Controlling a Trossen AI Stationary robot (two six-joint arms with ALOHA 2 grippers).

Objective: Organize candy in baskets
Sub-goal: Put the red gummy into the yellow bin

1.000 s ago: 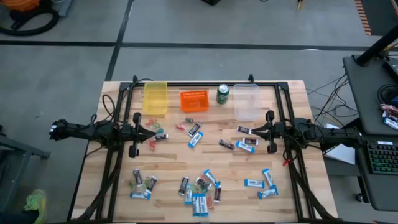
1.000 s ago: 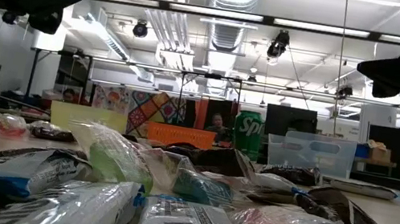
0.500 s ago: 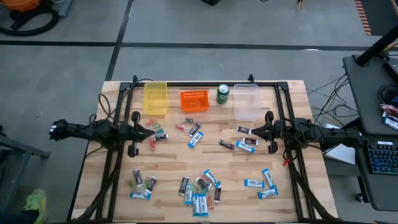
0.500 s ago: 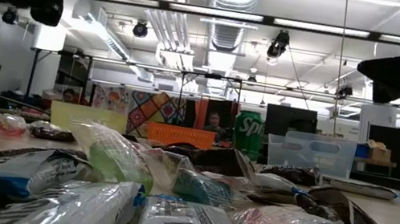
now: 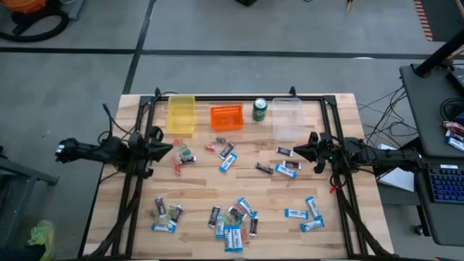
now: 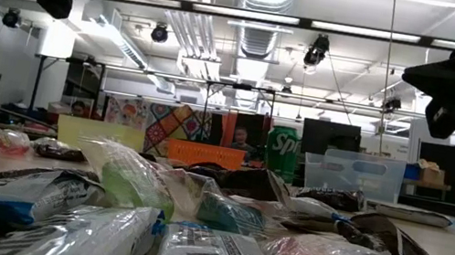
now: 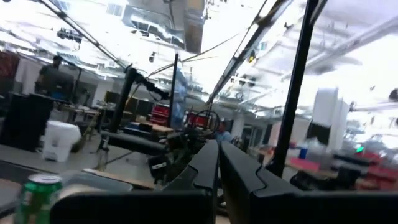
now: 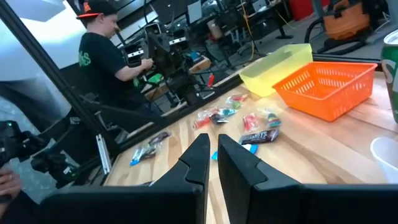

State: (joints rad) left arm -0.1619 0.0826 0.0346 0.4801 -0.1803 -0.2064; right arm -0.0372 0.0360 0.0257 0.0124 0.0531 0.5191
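Three baskets stand in a row at the table's far edge: yellow (image 5: 181,114), orange (image 5: 226,117) and clear (image 5: 287,118). Candy lies scattered on the wood: blue-and-white bars and dark mini bars in the middle (image 5: 228,161), a denser heap near the front edge (image 5: 233,219), and small red and green sweets (image 5: 183,155) just ahead of my left gripper. My left gripper (image 5: 170,150) hovers shut at the table's left, tilted upward (image 7: 217,157). My right gripper (image 5: 296,149) hovers shut at the right, level above the table, facing the candy (image 8: 213,150). Neither holds anything.
A green soda can (image 5: 260,109) stands between the orange and clear baskets. A black frame (image 5: 217,97) borders the table's far edge and sides. A person (image 8: 102,59) sits at a bench beyond the table's left side.
My left gripper has risen a little, tipped its fingers upward and rolled about its own axis. My right gripper has stayed in place and rolled about its axis. The candy and baskets have not moved.
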